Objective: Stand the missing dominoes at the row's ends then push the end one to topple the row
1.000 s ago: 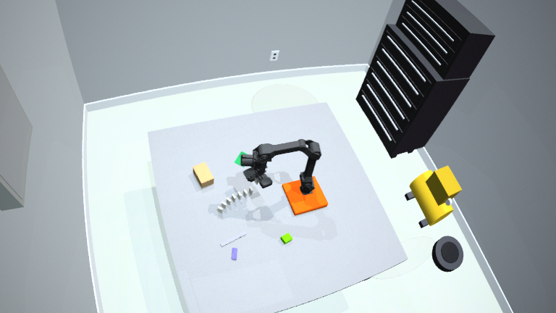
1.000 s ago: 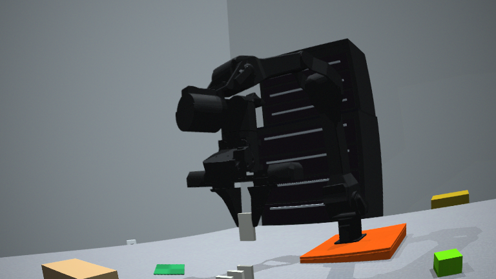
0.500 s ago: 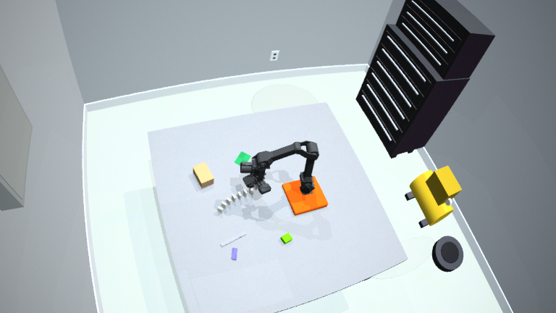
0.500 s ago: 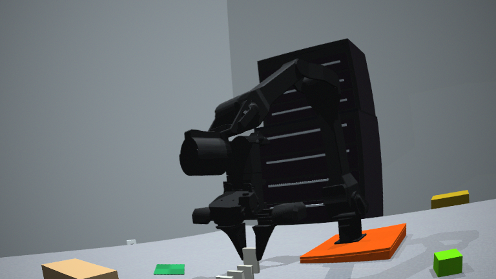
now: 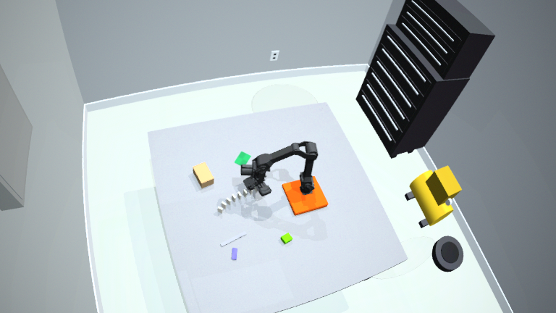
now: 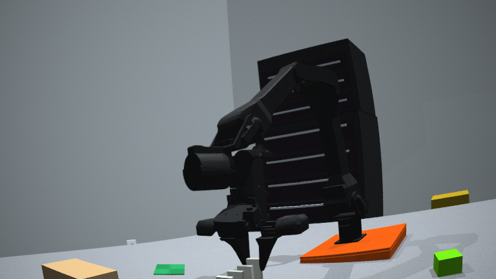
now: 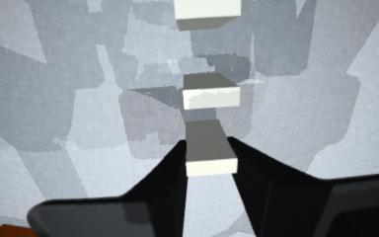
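Several white dominoes stand upright in a slightly curved row, with one near its middle; the nearest row domino stands just beyond the gripper. My gripper points down at the row's end toward the orange base. It is shut on a white domino, held upright in line with the row. A gap shows between the held domino and its neighbour in the wrist view. Whether its foot touches the table is hidden.
A tan block and a green square lie behind the row. A pale strip, a purple block and a lime block lie in front. The arm stands on an orange base.
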Controlling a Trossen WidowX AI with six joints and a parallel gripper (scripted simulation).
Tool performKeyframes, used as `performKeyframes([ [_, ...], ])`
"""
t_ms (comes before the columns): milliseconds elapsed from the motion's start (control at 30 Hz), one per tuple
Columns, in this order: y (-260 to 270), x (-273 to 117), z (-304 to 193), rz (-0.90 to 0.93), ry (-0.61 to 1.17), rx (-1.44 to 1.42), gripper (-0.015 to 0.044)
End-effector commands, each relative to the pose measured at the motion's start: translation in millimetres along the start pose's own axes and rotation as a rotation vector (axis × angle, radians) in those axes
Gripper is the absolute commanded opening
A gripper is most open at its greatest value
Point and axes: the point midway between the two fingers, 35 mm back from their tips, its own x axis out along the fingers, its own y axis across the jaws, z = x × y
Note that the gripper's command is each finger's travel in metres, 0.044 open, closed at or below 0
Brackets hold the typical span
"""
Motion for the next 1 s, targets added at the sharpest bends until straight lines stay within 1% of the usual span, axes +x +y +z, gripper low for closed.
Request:
performKeyframes([
  [0, -1, 1, 0, -0.003, 0.002, -0.005, 0.0133],
  [367, -1, 1, 0, -0.003, 0.002, -0.005, 0.0422],
  [400, -1, 1, 0, -0.003, 0.002, -0.005, 0.0440],
  [500, -1, -2, 0, -0.003, 0.002, -0.006, 0.0440],
  [533, -2, -9, 2, -0.002, 0.001, -0.007, 0.0440],
  [800, -1, -120, 2, 0.001, -0.001, -0.002, 0.0440],
  [867, 0, -130, 0, 0.001, 0.000, 0.000, 0.0440],
  [967, 0, -130, 0, 0.001, 0.000, 0.000, 0.0440],
])
